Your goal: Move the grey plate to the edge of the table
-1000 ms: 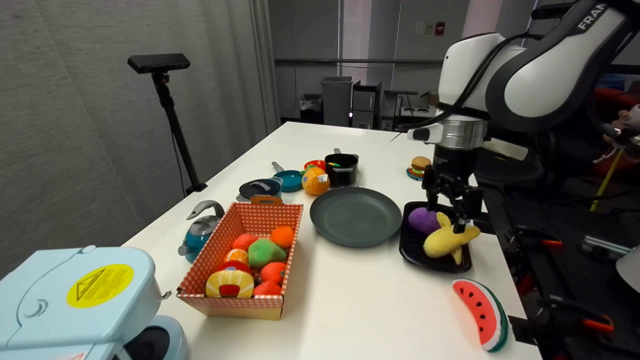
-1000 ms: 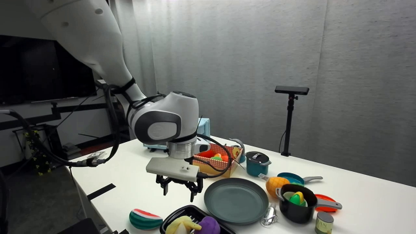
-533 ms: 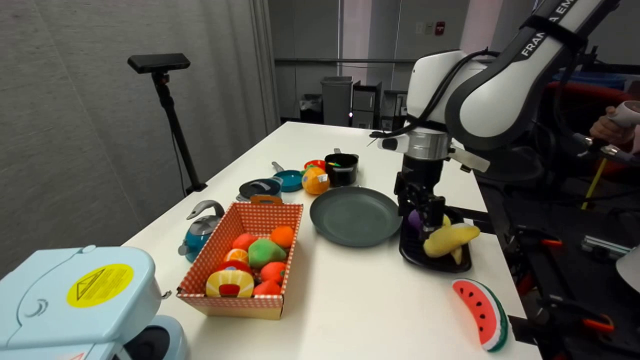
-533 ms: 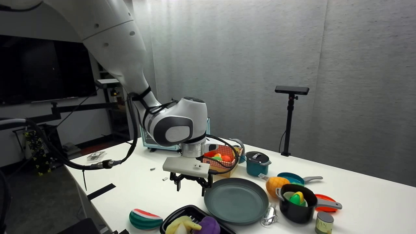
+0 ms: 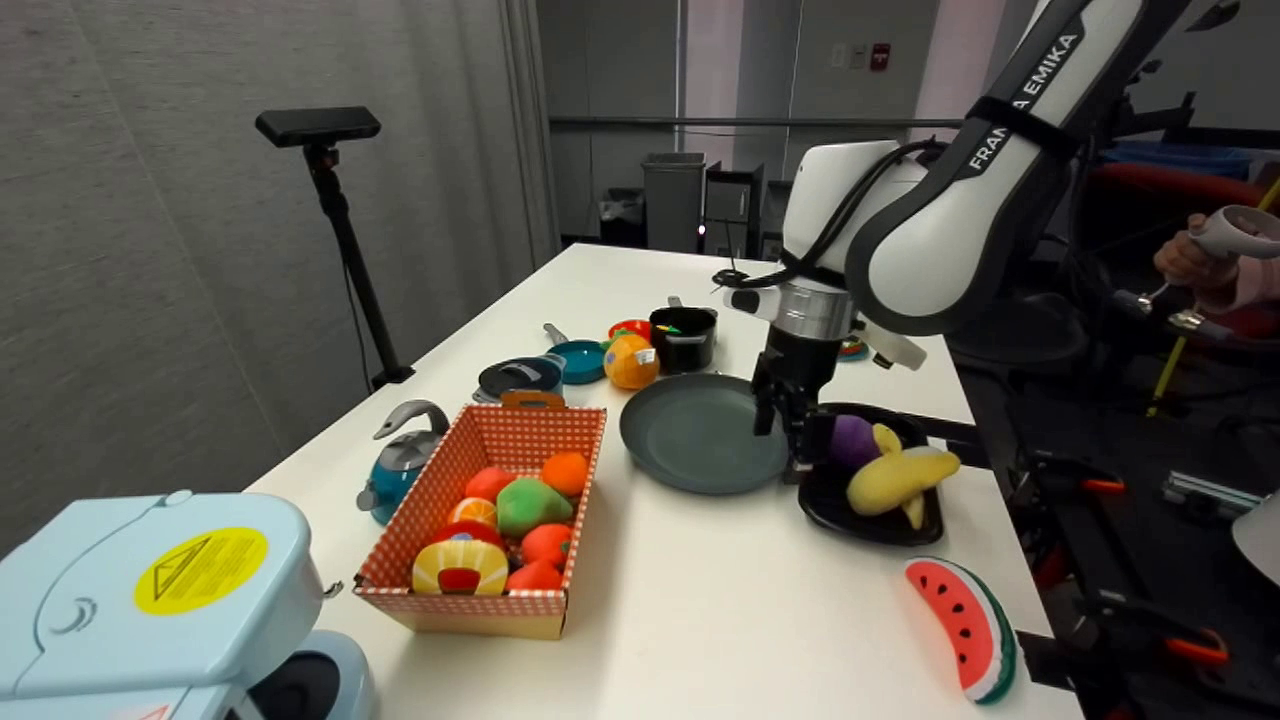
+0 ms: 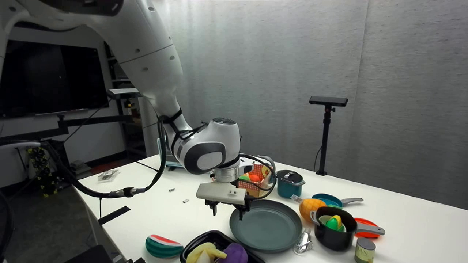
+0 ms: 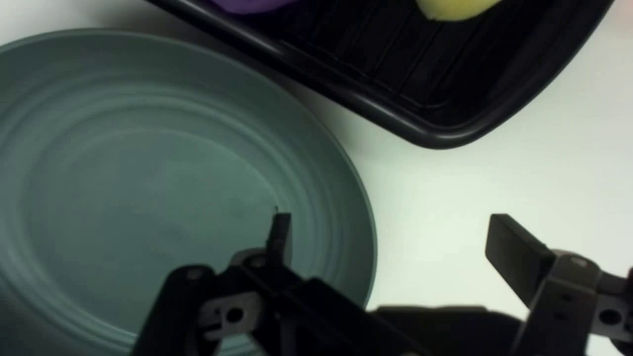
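The grey plate (image 5: 690,435) lies flat on the white table (image 5: 690,640) and shows in both exterior views (image 6: 265,226). My gripper (image 5: 782,450) is open and empty at the plate's rim; it also shows in an exterior view (image 6: 227,216). In the wrist view the plate (image 7: 148,183) fills the left side. There one finger of my gripper (image 7: 390,225) is over the plate and the other is outside the rim, over the white table (image 7: 554,173). The plate's edge runs between the two fingers, apart from both. How high the fingertips are above it I cannot tell.
A black tray (image 7: 376,109) with a purple toy (image 5: 853,441) and a banana (image 5: 898,480) stands close beside the plate. A watermelon slice (image 5: 965,630) lies near the table's edge. A checkered box (image 5: 480,610), a black pot (image 6: 331,237) and a whisk (image 6: 304,241) stand around.
My gripper has moved from above the black tray over to the plate's rim, and has come lower. It has stayed open. The plate and the other objects have not moved.
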Tool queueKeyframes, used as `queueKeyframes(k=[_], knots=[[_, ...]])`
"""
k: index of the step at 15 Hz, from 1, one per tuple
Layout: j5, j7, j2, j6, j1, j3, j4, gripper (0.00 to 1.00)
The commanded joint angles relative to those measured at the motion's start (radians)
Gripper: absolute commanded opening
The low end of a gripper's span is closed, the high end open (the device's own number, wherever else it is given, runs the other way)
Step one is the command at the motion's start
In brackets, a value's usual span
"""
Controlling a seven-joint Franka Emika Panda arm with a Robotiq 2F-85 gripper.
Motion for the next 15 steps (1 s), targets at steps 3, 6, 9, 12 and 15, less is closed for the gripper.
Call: queueKeyframes(k=[3, 6, 9, 12, 15], knots=[[-0.087, 0.079, 0.095, 0.092, -0.066, 0.049, 0.069, 1.0], [-0.138, 0.118, 0.127, 0.109, -0.075, 0.053, 0.079, 1.0], [-0.183, 0.162, 0.158, 0.121, -0.077, 0.054, 0.081, 1.0], [-0.214, 0.2, 0.181, 0.126, -0.077, 0.058, 0.075, 1.0], [-0.238, 0.227, 0.192, 0.122, -0.078, 0.065, 0.077, 1.0]])
